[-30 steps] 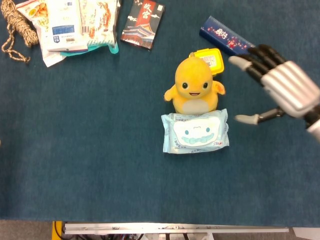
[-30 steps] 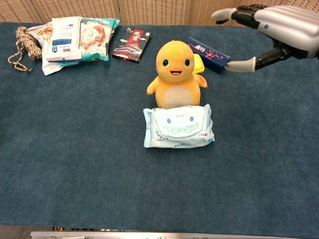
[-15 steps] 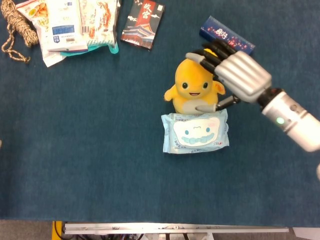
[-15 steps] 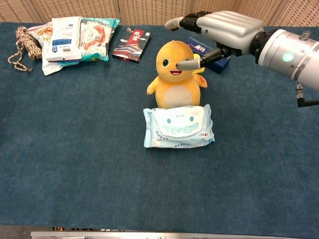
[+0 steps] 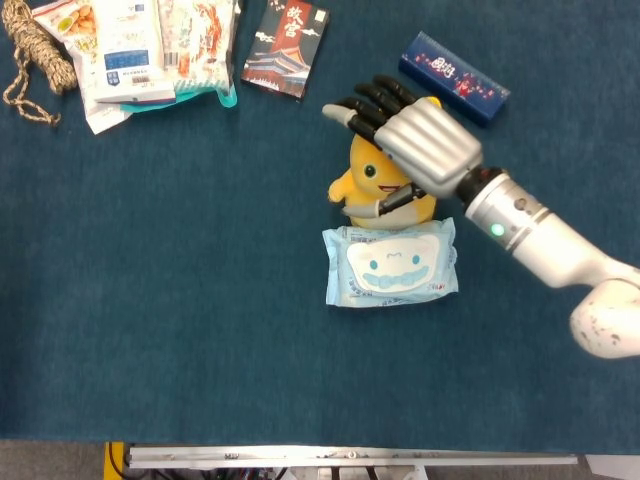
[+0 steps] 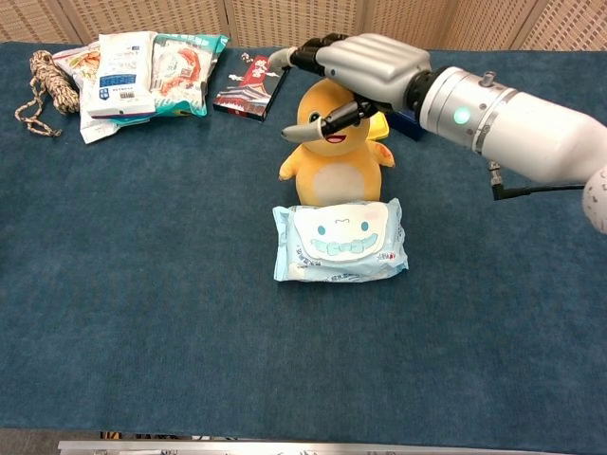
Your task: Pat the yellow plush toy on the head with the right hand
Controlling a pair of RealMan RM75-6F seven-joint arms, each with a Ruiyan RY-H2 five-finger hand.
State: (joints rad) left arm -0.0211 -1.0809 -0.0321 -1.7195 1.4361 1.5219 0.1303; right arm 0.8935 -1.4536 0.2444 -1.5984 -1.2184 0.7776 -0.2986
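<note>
Yellow plush toy [image 6: 332, 156] sitting mid-counter [image 6: 142, 303] on blue carpet-like cover, just behind wipes pack [image 6: 340, 242]. Right robot hand [image 5: 415, 140] spread flat over its head, holding nothing. Woven panels [image 6: 294, 19] along far edge.

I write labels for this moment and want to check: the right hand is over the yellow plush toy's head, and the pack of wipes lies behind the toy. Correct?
Not quite. The right hand is over the yellow plush toy, but the chest view shows the pack of wipes in front of it.

The right hand [image 5: 415, 148] has swung left over the yellow plush toy [image 6: 334, 161]
</note>
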